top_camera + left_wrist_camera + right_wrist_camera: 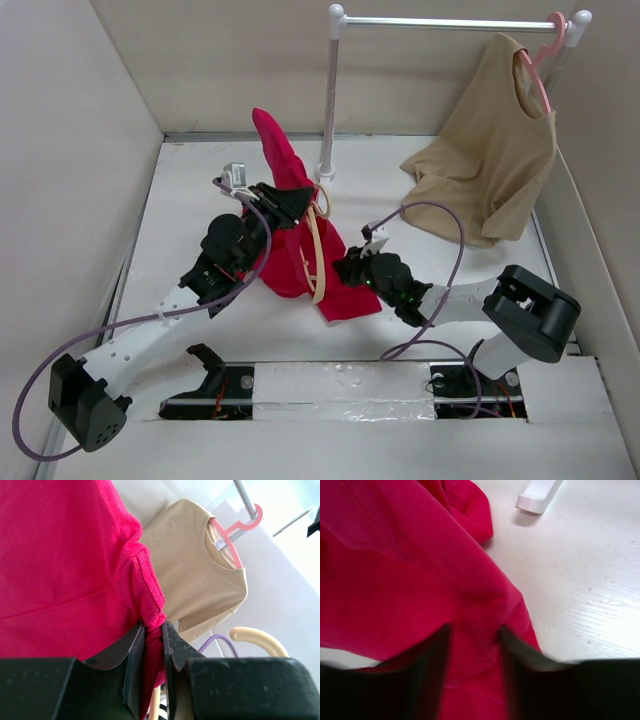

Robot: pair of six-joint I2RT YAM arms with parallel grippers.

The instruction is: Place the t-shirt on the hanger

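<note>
The red t-shirt (283,160) stands bunched up at the table's middle, one part lifted high and its lower part spread on the table. My left gripper (297,198) is shut on a fold of it, pinched between the jaws in the left wrist view (153,627), where the shirt (60,555) fills the left. The beige hanger (318,262) hangs upright against the shirt beside this gripper; its curved hook (260,636) shows on the right. My right gripper (347,268) is at the shirt's lower right edge. Its blurred jaws (474,630) stand close together with red cloth (395,555) between them.
A tan shirt (490,170) on a pink hanger (545,50) hangs from the white rail (450,20) at back right. The rail's post (330,100) stands just behind the red shirt; its foot (537,495) shows in the right wrist view. Walls enclose the left, back and right.
</note>
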